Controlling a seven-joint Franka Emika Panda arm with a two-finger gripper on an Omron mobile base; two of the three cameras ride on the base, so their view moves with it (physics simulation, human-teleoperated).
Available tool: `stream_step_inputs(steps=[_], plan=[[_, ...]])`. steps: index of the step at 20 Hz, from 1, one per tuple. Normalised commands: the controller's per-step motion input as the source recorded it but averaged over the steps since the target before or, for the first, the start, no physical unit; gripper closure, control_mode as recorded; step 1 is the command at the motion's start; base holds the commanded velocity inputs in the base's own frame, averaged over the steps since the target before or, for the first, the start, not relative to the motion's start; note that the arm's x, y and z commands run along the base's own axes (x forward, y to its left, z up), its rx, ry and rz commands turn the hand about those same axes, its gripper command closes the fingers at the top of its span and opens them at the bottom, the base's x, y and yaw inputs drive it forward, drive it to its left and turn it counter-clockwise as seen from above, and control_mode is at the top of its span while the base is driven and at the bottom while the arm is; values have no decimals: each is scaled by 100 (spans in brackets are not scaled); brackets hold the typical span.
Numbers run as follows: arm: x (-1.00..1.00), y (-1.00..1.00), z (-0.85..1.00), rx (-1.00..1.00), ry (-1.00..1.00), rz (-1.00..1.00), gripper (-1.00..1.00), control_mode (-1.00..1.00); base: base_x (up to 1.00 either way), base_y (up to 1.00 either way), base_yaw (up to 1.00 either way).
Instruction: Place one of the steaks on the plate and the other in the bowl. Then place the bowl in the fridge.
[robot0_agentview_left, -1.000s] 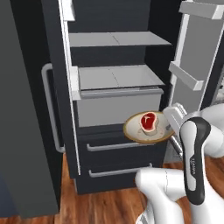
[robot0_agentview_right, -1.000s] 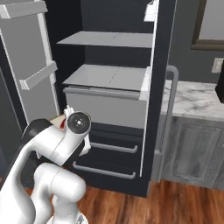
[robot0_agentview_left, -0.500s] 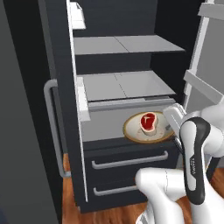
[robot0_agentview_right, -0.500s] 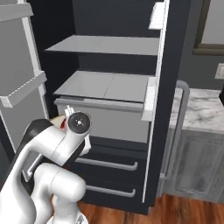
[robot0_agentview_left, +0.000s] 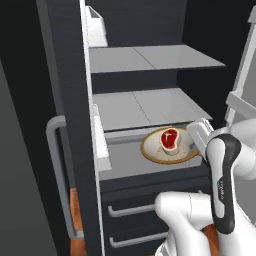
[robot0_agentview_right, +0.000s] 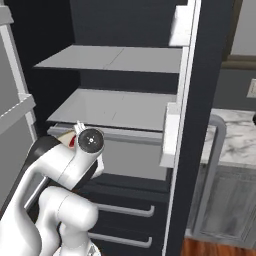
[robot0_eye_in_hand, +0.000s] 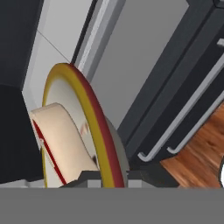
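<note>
Your base has rolled closer since half a second ago, so the tall black fridge (robot0_agentview_left: 65, 125) looms larger. Your two-finger gripper (robot0_agentview_left: 196, 145) stays clamped narrow on the rim of the shallow round tan bowl (robot0_agentview_left: 170, 151), carrying the bright red steak with its pale edge (robot0_agentview_left: 169, 138), level with the fridge's lower grey shelf (robot0_agentview_left: 145, 107). No writing is legible.

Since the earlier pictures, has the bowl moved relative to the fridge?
Yes. The bowl with the red steak is now nearer the fridge's lower shelf, above the top drawer handle.
</note>
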Motion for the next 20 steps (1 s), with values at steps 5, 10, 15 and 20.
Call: stream_step_inputs(steps=[5, 10, 15, 20], plan=[[0, 0, 0, 0, 0, 0, 100, 100, 47, 23, -2], [0, 0, 0, 0, 0, 0, 100, 100, 23, 4, 0], [0, 0, 0, 0, 0, 0, 100, 100, 13, 2, 0], [0, 0, 0, 0, 0, 0, 100, 100, 10, 6, 0]])
